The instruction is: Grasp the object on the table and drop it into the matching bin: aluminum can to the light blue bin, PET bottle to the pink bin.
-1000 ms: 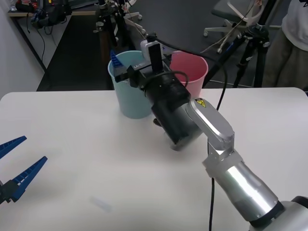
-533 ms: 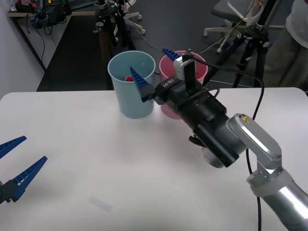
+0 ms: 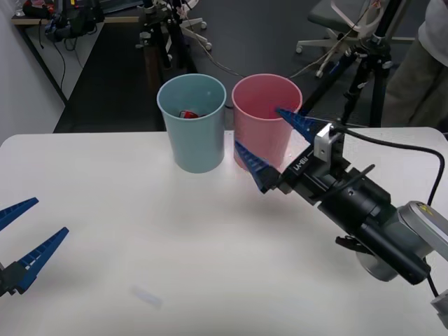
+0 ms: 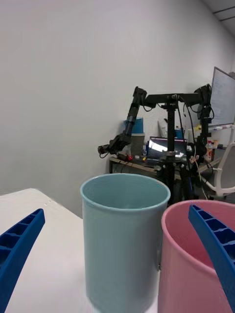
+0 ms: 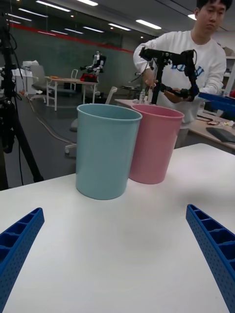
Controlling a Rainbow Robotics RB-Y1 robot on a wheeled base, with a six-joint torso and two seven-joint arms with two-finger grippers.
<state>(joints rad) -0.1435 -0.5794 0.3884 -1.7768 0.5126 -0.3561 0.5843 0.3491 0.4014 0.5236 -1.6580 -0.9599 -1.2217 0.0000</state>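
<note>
**Red can lies in the light blue bin; both grippers spread and empty**

The aluminum can sits inside the light blue bin, a patch of red showing deep inside over the bin's near rim. The pink bin stands just beside it on the white table.

The right gripper hangs above the table in front of the pink bin, its 2 blue ribbed fingers spread wide with nothing between them. One fingertip lies over the pink bin's front wall, the other near its rim. In the right wrist view, the light blue bin stands between the 2 fingers and the pink bin lies behind 1 of them.

The left gripper waits over the table, well apart from both bins, its fingers also spread and empty.
</note>
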